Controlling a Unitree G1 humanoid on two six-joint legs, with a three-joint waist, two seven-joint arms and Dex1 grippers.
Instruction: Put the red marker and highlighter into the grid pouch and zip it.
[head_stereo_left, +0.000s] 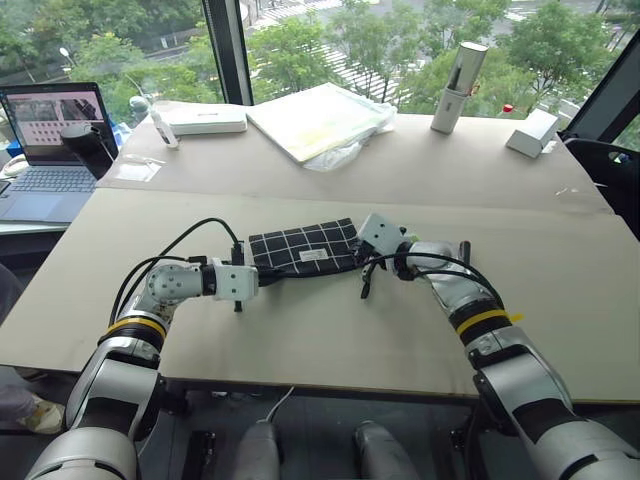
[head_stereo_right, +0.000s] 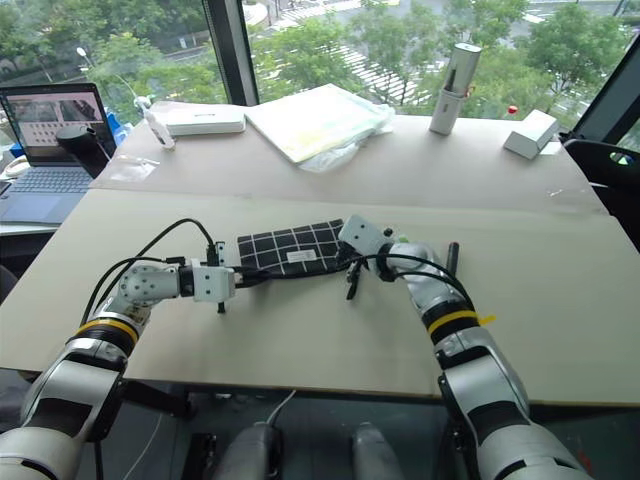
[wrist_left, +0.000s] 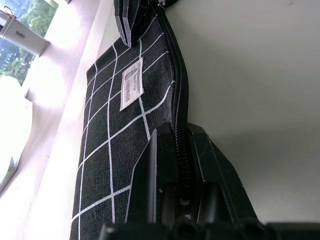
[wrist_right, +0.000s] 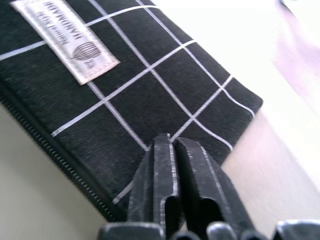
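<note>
The grid pouch (head_stereo_left: 305, 248) lies flat at the middle of the table, black with white lines and a white label (wrist_left: 131, 90). My left gripper (wrist_left: 181, 131) is shut on the zipper edge at the pouch's left end (head_stereo_left: 258, 275). At the right end my right gripper (head_stereo_left: 357, 253) rests over the fabric near a corner. Its fingers (wrist_right: 161, 150) stand almost together with nothing visible between them. The red marker and the highlighter are out of view.
A slim black stick-like thing (head_stereo_left: 465, 250) stands by my right forearm; I cannot tell what it is. At the back are an open laptop (head_stereo_left: 50, 150), a white box (head_stereo_left: 205, 120), a wrapped pad (head_stereo_left: 320, 120), a tall cylinder (head_stereo_left: 458, 88) and a small white box (head_stereo_left: 532, 132).
</note>
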